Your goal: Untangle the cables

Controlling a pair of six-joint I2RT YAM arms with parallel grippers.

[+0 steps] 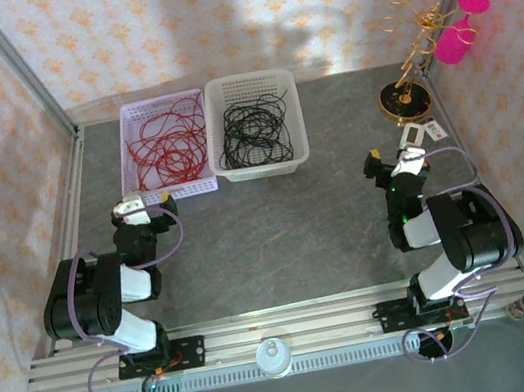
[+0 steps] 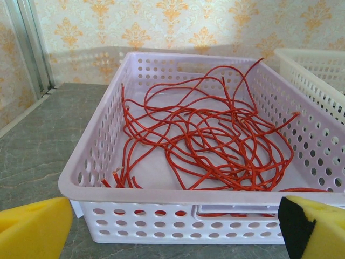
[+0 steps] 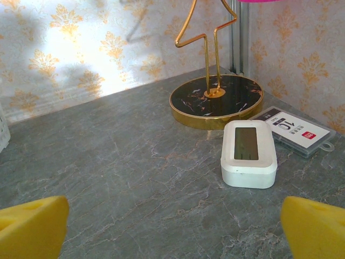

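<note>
The red cables (image 1: 163, 142) lie in a loose tangle inside a lavender perforated basket (image 1: 128, 150) at the back left. The black cables (image 1: 253, 132) lie coiled in a white basket (image 1: 293, 119) right beside it. My left gripper (image 1: 147, 204) hovers open just in front of the lavender basket's near wall. In the left wrist view the red cables (image 2: 215, 140) sit behind the basket rim (image 2: 178, 195), and my left gripper (image 2: 178, 232) holds nothing between its yellow fingertips (image 2: 32, 229). My right gripper (image 1: 390, 159) stands open over bare table, empty (image 3: 172, 232).
A gold wire stand on a black round base (image 3: 215, 100) with a pink piece (image 1: 460, 24) stands at the back right. A small white display box (image 3: 249, 154) and a flat card (image 3: 294, 129) lie before it. Metal frame posts edge the table.
</note>
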